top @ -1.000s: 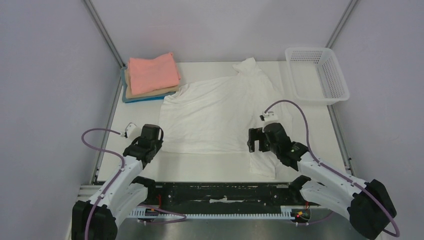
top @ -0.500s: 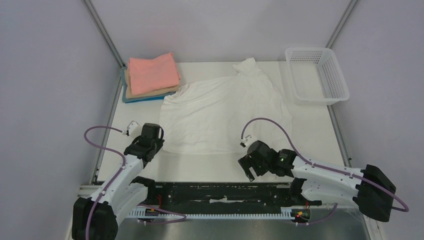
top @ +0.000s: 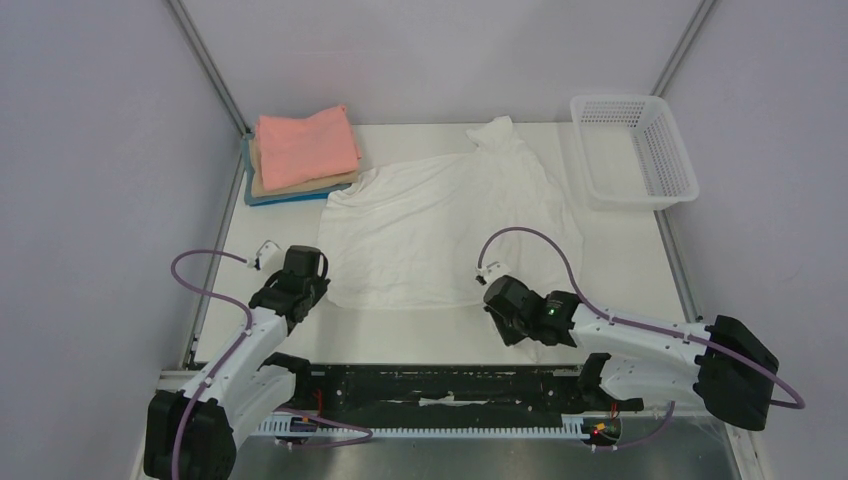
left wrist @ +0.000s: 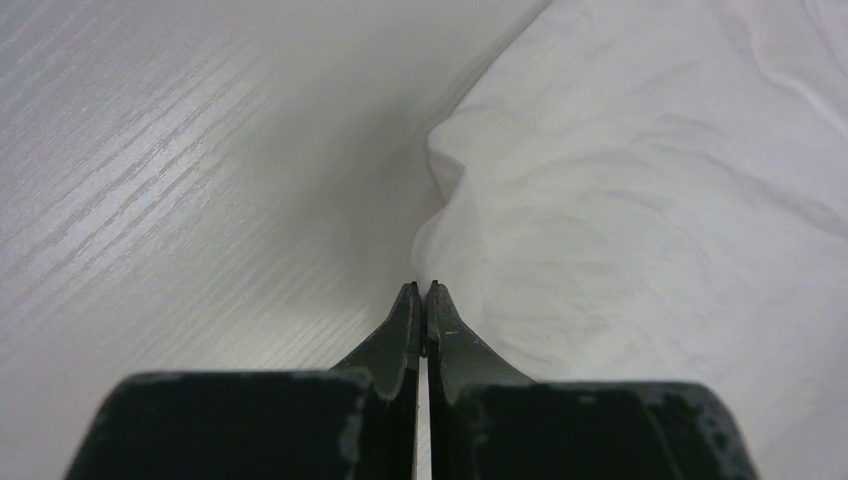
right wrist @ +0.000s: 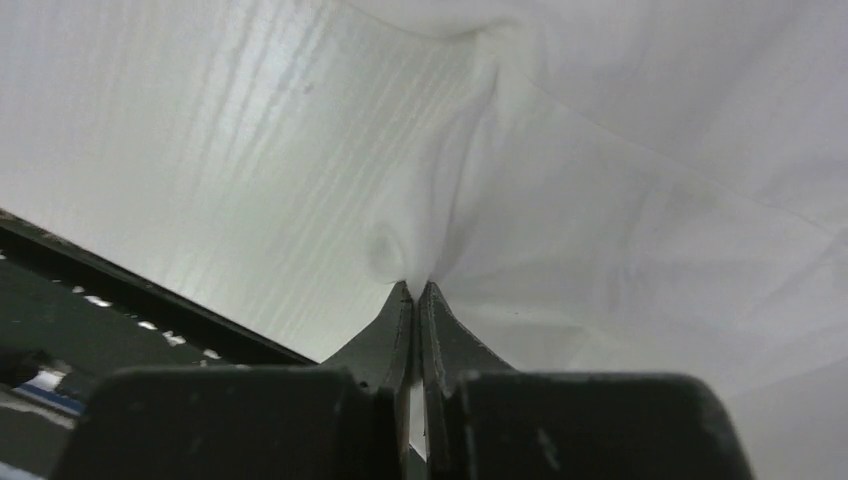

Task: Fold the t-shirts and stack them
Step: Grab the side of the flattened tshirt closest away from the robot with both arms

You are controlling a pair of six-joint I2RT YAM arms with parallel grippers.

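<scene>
A thin white t-shirt (top: 440,225) lies spread over the middle of the table, one sleeve pointing to the back. My left gripper (top: 316,274) is shut at its near left corner, where the hem (left wrist: 470,200) rises right at the fingertips (left wrist: 427,288). My right gripper (top: 503,308) is shut on the near right corner, and the cloth (right wrist: 430,230) puckers up from its tips (right wrist: 413,285). At the back left is a stack of folded t-shirts: salmon-pink (top: 305,145) on top, then tan (top: 300,184), then blue (top: 283,198).
A white mesh basket (top: 660,150) stands at the back right corner. Metal frame posts run along both sides. The black rail (top: 430,385) with the arm bases borders the near edge.
My right gripper swung from the shirt's right side down to its near edge and closed on the cloth there. The left gripper stayed shut in place.
</scene>
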